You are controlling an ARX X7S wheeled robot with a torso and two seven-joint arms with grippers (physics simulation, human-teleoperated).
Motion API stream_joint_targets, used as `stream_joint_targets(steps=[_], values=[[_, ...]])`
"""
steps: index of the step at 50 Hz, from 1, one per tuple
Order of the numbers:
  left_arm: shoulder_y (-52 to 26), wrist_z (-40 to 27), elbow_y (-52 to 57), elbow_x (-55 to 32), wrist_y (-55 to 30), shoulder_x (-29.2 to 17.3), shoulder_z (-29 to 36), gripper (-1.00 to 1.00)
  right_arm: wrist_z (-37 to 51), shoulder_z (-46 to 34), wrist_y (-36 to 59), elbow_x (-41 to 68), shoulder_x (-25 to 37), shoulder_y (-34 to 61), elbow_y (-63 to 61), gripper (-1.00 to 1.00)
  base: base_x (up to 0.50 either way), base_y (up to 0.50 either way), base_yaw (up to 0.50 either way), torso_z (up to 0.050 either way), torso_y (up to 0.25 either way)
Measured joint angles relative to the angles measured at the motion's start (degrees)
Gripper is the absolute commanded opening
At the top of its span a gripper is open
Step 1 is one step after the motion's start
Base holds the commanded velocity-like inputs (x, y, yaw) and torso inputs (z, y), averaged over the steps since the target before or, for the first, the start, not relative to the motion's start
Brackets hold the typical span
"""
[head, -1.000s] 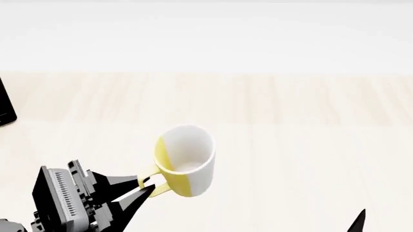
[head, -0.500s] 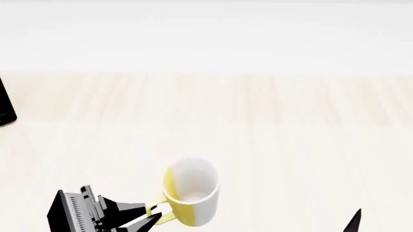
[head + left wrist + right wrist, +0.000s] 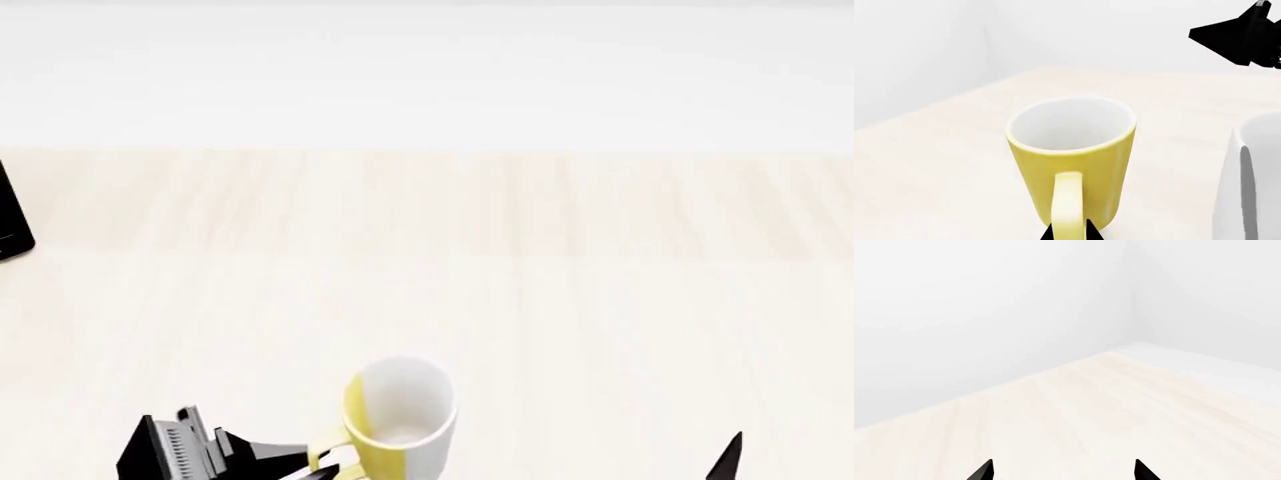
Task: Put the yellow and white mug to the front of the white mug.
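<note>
Left claw (image 3: 1069, 234) clenched on squarish yellow handle (image 3: 1067, 205) of smooth straight-sided yellow and white mug (image 3: 398, 418); rounded white mug (image 3: 1253, 180) beside; right claw (image 3: 1063, 471) spread.

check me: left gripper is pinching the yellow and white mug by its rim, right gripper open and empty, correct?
Not the rim. The left gripper is shut on the handle of the yellow and white mug, as the left wrist view shows. The right gripper is open and empty.
</note>
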Motion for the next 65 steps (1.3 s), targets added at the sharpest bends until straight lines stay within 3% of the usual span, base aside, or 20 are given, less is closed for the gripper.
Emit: stream_joint_targets(steps=[36, 48, 49, 65], values=[[-5.01, 3.42, -17.73, 1.19, 10.48, 4.11, -0.54, -1.0, 0.57, -0.38, -0.43, 0.58, 0.67, -0.56, -0.69, 1.0, 0.0, 0.0, 0.0, 0.0, 0.0], [-5.38, 3.87, -18.82, 1.27, 10.88, 4.48, -0.89, -1.0, 0.75, -0.57, -0.57, 0.68, 0.83, -0.66, -0.74, 1.0, 0.0, 0.0, 0.0, 0.0, 0.0], [-5.39, 3.74, -18.72, 1.38, 10.77, 4.46, -0.87, 1.0, 0.77, -0.58, -0.58, 0.69, 0.85, -0.67, -0.74, 1.0, 0.0, 0.0, 0.0, 0.0, 0.0], [-4.37, 2.65, -15.88, 0.12, 1.96, 4.01, 0.19, 1.0, 1.0, -0.79, -0.72, 0.86, 1.06, -0.69, -0.75, 1.0, 0.0, 0.0, 0.0, 0.0, 0.0]])
